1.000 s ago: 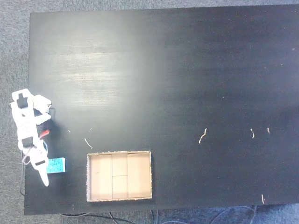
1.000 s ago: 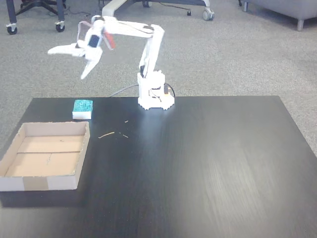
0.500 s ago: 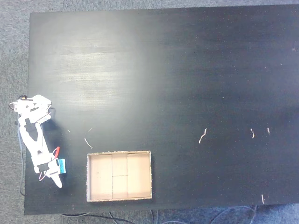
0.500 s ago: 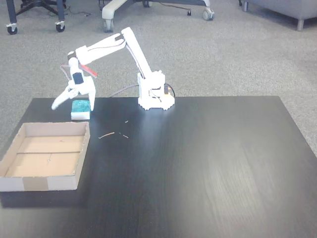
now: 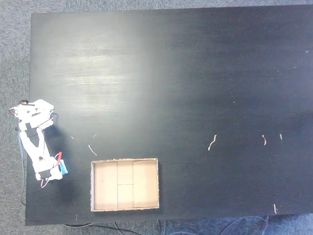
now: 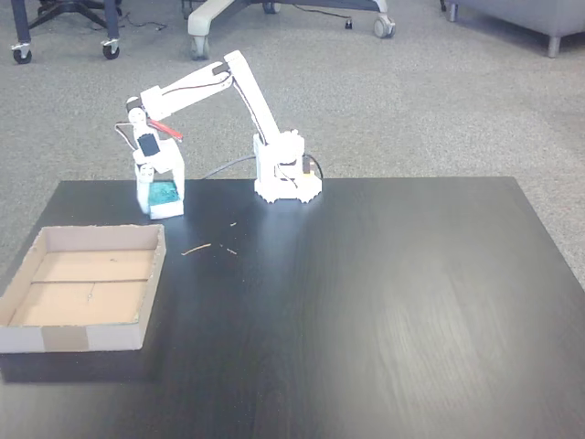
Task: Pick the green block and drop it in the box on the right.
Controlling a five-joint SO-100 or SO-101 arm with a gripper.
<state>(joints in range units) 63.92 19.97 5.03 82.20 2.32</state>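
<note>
Where fingers (image 6: pixel 160 203) straddle, green block (image 6: pixel 164 194) half-hidden

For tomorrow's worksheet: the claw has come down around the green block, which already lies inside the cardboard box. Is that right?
Not quite. The claw is down around the green block, but the block sits on the black table, outside the cardboard box, beyond its far wall. A fixed view from the front shows it; the box holds nothing.
</note>
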